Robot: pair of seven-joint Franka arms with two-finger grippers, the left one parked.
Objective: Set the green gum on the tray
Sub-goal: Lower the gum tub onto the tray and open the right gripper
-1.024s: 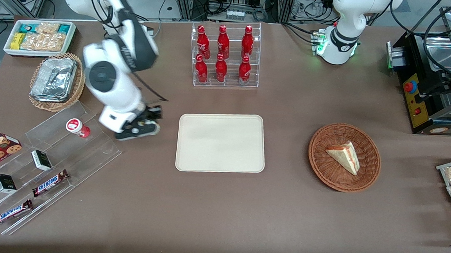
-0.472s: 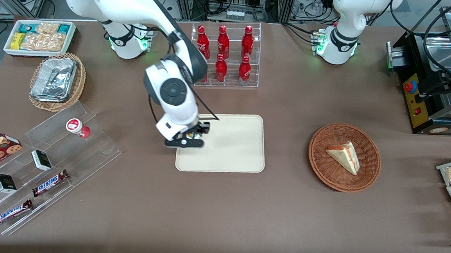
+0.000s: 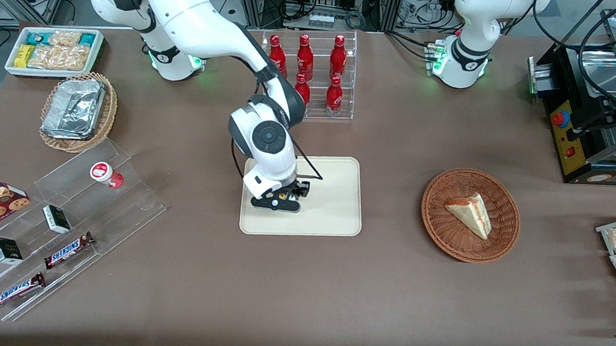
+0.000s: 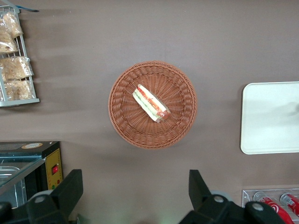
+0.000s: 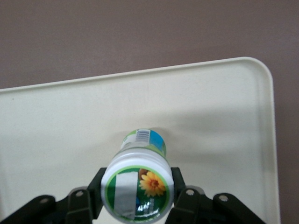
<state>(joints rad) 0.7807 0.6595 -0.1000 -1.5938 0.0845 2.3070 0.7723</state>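
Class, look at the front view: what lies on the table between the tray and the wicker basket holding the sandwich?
Nothing: bare brown table separates the tray from the basket. The hand holds the green gum above the tray.

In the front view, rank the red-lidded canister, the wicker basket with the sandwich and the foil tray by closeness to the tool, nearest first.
The tool holds the green gum over the tray.
1. Red-lidded canister, on the clear stand toward the working arm's end.
2. Wicker basket, toward the parked arm's end.
3. Foil tray, in its own basket.

Wicker basket holds sandwich wedge; cola bottles, probably.
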